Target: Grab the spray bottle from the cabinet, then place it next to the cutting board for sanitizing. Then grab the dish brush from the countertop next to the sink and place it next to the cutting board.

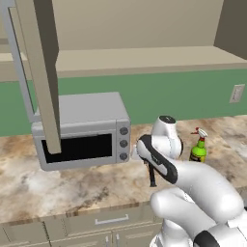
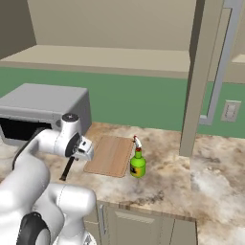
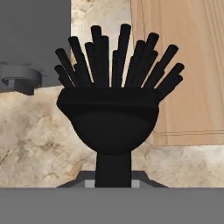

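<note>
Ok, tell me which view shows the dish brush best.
Hand view: the dish brush shows large, bristles and head clear. The right base view shows it as a thin dark stick; the left base view shows only a sliver.

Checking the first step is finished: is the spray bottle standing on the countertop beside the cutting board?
Yes, the spray bottle stands upright on the countertop, just right of the cutting board.

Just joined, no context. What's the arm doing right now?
The white arm's tool is shut on the thin black dish brush, holding it roughly level just above the beige marbled stone countertop, between the grey toaster oven and the light-brown wooden cutting board. The small green spray bottle with the red and white trigger head already stands upright at the board's other side. The tall beige cabinet door hangs open. The brush is not yet set down.
</note>
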### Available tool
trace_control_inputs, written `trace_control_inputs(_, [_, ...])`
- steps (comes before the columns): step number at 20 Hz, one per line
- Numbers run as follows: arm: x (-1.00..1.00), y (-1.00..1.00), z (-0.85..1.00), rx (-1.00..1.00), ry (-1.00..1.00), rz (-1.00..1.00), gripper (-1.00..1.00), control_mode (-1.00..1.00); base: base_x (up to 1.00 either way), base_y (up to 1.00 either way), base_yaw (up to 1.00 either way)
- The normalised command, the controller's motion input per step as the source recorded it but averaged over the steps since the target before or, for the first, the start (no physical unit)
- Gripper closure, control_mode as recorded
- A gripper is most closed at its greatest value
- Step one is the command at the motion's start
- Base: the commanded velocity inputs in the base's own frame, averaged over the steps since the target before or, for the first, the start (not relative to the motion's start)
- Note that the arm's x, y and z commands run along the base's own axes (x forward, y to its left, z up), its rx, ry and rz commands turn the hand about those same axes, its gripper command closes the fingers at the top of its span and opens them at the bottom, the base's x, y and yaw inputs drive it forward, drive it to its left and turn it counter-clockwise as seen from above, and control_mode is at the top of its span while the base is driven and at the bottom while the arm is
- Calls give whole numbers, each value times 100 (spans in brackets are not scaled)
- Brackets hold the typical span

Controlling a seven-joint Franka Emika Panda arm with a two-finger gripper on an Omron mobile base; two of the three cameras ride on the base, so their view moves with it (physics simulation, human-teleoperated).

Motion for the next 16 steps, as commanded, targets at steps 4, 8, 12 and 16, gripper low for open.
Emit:
trace_control_inputs(4, [44, 15, -32, 0, 0, 2, 100, -100, 0, 0, 0])
trace_control_inputs(8, [37, 4, -32, 0, 0, 1, 100, -100, 0, 0, 0])
trace_control_inputs(12, [34, 1, -42, 0, 0, 1, 100, -100, 0, 0, 0])
trace_control_inputs(16, [32, 1, -41, 0, 0, 1, 100, -100, 0, 0, 0])
